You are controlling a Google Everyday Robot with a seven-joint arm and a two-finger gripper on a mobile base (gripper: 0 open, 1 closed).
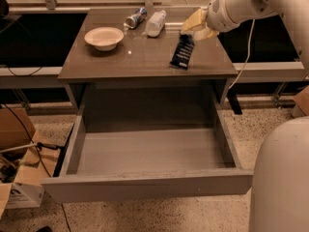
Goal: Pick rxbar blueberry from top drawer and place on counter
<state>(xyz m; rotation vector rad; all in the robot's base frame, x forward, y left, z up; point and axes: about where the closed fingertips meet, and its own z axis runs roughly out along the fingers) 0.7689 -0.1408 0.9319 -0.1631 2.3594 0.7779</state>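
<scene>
Rxbar blueberry (182, 52) is tilted at the right side of the surface (130, 59), upper centre of the frame, its top end just below my claw (190, 30) and its lower end down at the glossy top; I cannot tell whether that end touches. The dark wrapper shows pale printed lines and leans with its top toward the right.

My claw is open just above the bar's upper end, its yellowish fingers (199, 22) pointing left from the white wrist. My arm (251, 4) reaches in from the upper right corner, and a thin white cable (247, 52) trails down below it.

Farther left on the surface sits a white bowl (104, 36). Behind it, near the back edge, a silver-blue can (135, 18) lies on its side, with a clear plastic bottle (155, 23) lying just to its right. Both are well apart from the bar.

Below the surface, the top drawer (145, 186) stands pulled out toward the bottom of the frame, flat grey bottom in view. Cardboard boxes (17, 190) sit on the speckled floor at lower left, and my pale rounded body (282, 178) fills the lower right corner.
</scene>
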